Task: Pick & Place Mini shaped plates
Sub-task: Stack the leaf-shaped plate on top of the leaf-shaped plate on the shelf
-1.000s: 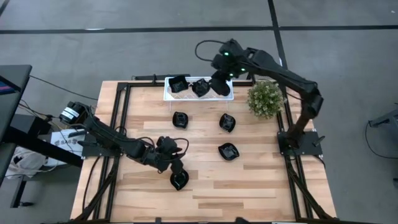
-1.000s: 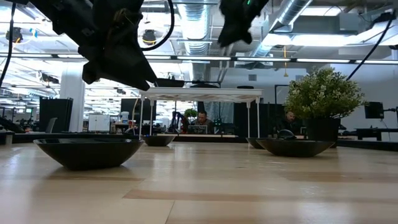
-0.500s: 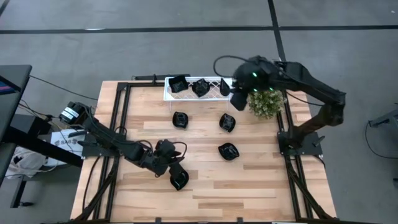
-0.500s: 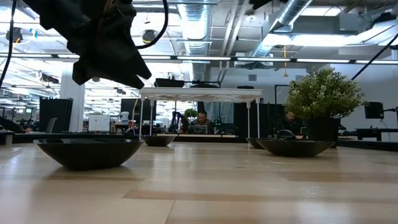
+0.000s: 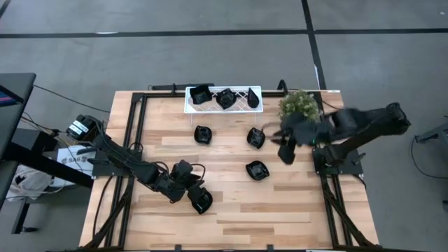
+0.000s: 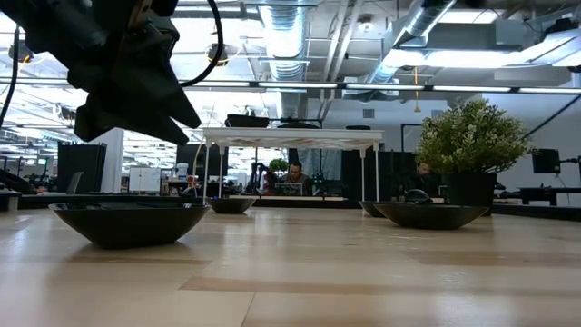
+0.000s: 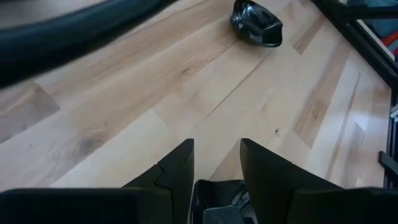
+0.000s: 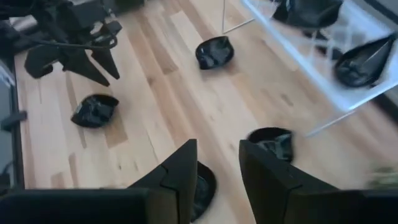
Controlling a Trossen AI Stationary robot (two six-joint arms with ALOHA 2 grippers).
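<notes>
Seen from above, four mini shaped plates lie loose on the wooden table (image 5: 294, 210): one far left of centre (image 5: 202, 134), one far right of centre (image 5: 256, 137), one mid-right (image 5: 257, 170) and one near the front (image 5: 202, 202). Three more sit in the white lattice tray (image 5: 190, 106) at the far edge.

The left gripper (image 5: 187, 183) hovers just beside the front plate, to its far-left. Its wrist view shows what the overhead cannot: the two fingers (image 7: 176, 171) stand apart with the front plate's edge showing between them, and another plate (image 7: 256, 23) farther off.

The right gripper (image 5: 285, 148) hangs near the potted plant (image 5: 299, 108), to the right of the far-right and mid-right plates. Its wrist view shows its fingers (image 8: 180, 169) parted and empty, a plate (image 8: 200, 183) partly hidden behind them, three more on the wood, and the tray's plates beyond.

The low view alone shows the plates' shallow bowl profile (image 6: 129, 222) and the office behind the table, with seated people far off.
</notes>
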